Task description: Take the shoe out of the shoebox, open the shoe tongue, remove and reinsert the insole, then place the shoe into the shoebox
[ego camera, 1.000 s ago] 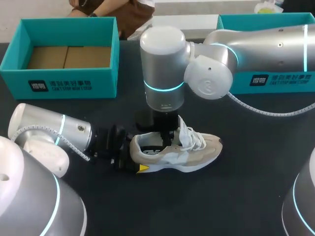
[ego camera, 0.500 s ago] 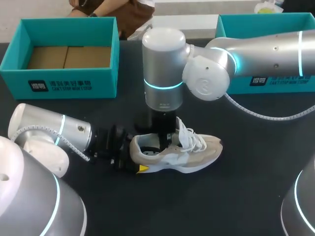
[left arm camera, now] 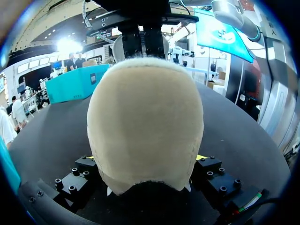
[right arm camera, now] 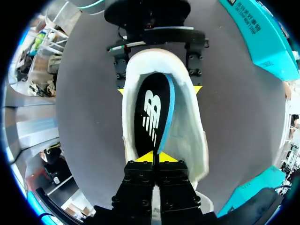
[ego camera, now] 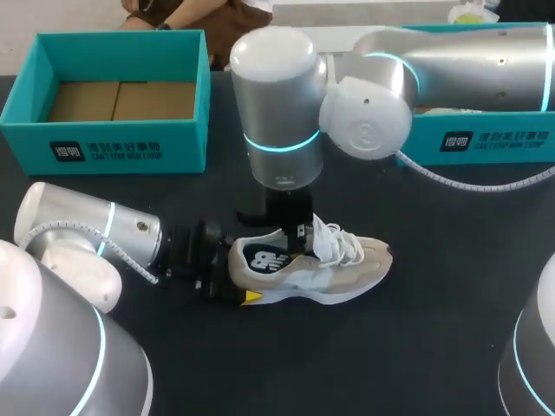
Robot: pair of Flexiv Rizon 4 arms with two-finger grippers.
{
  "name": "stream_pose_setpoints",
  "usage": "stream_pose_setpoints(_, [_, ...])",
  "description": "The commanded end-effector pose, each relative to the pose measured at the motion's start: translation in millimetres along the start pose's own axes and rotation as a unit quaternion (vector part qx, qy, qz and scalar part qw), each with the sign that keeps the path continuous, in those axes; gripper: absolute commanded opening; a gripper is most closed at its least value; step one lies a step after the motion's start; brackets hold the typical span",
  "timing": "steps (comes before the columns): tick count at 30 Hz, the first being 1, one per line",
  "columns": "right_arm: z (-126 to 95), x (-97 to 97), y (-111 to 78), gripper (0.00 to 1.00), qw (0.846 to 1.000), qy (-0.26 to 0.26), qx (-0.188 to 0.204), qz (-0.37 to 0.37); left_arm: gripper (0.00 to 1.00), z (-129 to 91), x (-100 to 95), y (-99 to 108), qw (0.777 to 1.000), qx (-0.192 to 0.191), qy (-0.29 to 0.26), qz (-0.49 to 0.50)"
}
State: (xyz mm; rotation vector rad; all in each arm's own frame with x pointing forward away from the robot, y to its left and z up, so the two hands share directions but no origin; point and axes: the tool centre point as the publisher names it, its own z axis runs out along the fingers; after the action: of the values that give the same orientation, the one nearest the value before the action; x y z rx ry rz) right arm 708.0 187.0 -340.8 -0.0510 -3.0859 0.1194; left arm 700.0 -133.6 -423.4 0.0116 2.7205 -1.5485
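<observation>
Two grippers are at work on one shoe [ego camera: 334, 270], a cream and beige trainer with white laces. It rests on its sole near the middle of the dark table [ego camera: 434, 347], with its toe pointing to the right side of the head view. The left gripper [left arm camera: 146, 158] comes in low from the left and clamps the heel, one yellow-tipped finger pressed against each side, so the rounded heel fills the space between them. The right gripper [right arm camera: 153, 158] hangs straight down over the shoe's opening with its fingers closed tight together. They pinch the edge of the insole [right arm camera: 151, 115], a dark piece with a blue rim and a white logo. The insole stands tilted on its edge inside the opening, its far end down near the heel and its printed face turned toward the head camera. The shoe sits well apart from both boxes, with a band of tabletop between them and more tabletop on its near side and to its right. At the back left stands an open teal shoebox [ego camera: 121, 143], and brown cardboard shows on its floor. At the back right is a second teal box [ego camera: 486, 143]. The right arm crosses over it and hides most of its inside, so I cannot tell what it holds.
</observation>
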Motion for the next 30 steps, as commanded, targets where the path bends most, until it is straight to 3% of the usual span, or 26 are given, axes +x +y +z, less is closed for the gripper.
stream_pose_setpoints(1, [-28.6,-5.4,-12.0,0.0,1.0,-0.024,-0.011,-0.004,0.0,0.3,-0.6,1.1,1.0,-0.001,0.0,0.0])
stream_pose_setpoints(12, [-47.8,-27.1,-4.9,0.0,0.998,-0.044,-0.031,-0.036,0.0,0.3,-0.6,1.1,1.0,-0.001,0.0,0.0])
stream_pose_setpoints(27, [-59.7,-37.2,43.5,0.0,0.987,-0.015,-0.107,-0.117,0.0,0.3,-0.6,1.1,1.0,-0.001,0.0,0.0])
stream_pose_setpoints(28, [-60.2,-36.9,44.0,0.05,0.987,-0.009,-0.114,-0.116,0.0,0.3,-0.6,1.1,1.0,-0.001,0.0,0.0])
stream_pose_setpoints(29, [-60.0,-36.3,44.5,0.4,0.986,0.005,-0.12,-0.117,0.0,0.3,-0.6,1.1,1.0,-0.001,0.0,0.0])
stream_pose_setpoints(30, [-59.8,-36.1,44.8,0.85,0.985,0.011,-0.125,-0.115,0.0,0.3,-0.6,1.1,1.0,-0.001,0.0,0.0])
